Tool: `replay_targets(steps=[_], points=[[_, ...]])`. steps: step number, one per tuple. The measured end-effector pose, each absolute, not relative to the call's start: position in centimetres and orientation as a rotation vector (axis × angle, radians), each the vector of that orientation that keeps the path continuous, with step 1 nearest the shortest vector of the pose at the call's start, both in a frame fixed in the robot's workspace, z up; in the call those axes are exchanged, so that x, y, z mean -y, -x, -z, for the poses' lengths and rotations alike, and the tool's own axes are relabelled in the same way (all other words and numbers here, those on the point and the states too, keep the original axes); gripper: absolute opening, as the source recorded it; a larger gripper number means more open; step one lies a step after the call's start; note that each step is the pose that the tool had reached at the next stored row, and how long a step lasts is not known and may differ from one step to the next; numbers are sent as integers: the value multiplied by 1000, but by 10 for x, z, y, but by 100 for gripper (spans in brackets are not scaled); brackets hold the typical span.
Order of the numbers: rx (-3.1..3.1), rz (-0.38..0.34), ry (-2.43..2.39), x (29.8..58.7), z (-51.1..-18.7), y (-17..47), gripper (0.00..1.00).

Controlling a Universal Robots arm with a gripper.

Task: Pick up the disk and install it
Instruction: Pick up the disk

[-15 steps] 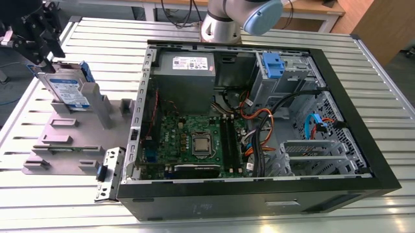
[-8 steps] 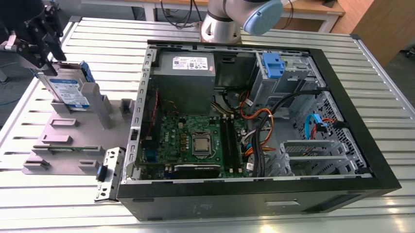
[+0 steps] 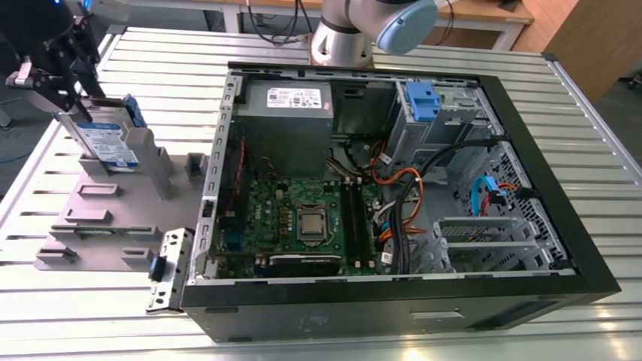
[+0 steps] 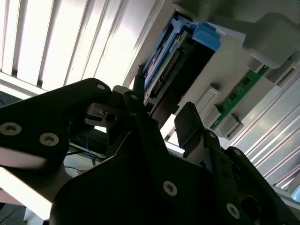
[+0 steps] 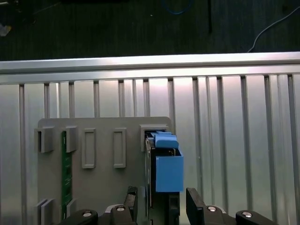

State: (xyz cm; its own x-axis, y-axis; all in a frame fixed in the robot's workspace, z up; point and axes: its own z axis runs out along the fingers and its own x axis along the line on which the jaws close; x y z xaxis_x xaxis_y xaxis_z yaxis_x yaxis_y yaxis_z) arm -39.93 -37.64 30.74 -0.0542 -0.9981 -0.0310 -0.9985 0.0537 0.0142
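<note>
A slatted aluminium desk (image 3: 592,120) carried a black computer case (image 3: 381,316) lying on its side with its panel off. Inside, a green motherboard (image 3: 301,218) lay flat, with a grey power supply (image 3: 286,113) beyond it, a blue plastic latch (image 3: 422,101) on the drive cage and orange cables (image 3: 401,180) between them. Towards the exterior view's left of the case lay a grey fixture plate (image 3: 101,226), a green memory module (image 5: 66,173) standing in its slots. A loose metal bracket (image 3: 168,267) lay against the case.

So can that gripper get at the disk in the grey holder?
Probably yes: the gripper straddles the disk, one finger on each side, with nothing between them. The disk stands upright in the grey holder, its upper edge free.
</note>
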Motion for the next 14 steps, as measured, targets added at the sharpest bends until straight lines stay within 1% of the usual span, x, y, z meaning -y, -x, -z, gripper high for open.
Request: replay_targets(steps=[5, 14], points=[[-2258, -49, 2166, 376, -302, 399, 53], [-2257, -49, 2167, 376, -303, 399, 53]])
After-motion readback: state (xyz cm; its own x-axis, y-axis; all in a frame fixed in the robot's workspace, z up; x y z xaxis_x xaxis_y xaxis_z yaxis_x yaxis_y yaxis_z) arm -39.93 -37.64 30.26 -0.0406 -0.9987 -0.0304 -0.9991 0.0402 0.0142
